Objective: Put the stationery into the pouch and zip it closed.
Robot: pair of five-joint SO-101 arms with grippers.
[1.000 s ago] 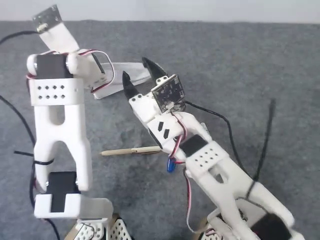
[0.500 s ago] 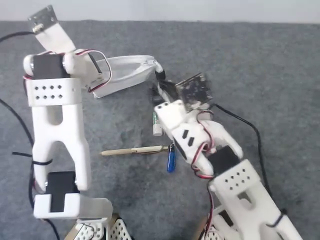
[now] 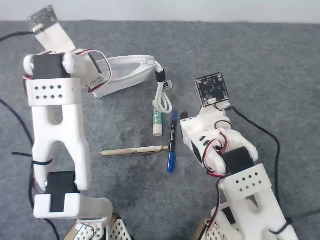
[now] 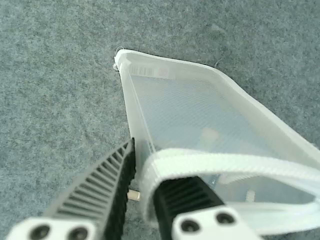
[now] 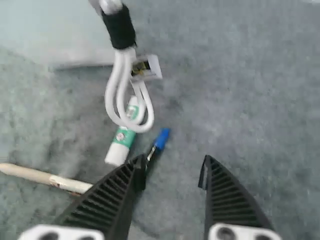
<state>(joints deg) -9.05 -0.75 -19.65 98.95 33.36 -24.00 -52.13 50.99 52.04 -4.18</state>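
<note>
L gripper (image 4: pixel 145 170) pinches pouch (image 4: pixel 190 115) rim; R gripper (image 5: pixel 174 162) part open, empty, above blue pen (image 3: pixel 171 145) mid-frame. If you grab off-centre, pen may roll into glue stick (image 3: pixel 157 117).

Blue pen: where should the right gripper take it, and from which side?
Grip the blue pen at its blue end, nearest the arm bases, coming straight down with the open right gripper closing across its width. It lies flat; farther up, the green-white tube and the tip of the beige pencil crowd one side, so that end likely leaves more room.
</note>
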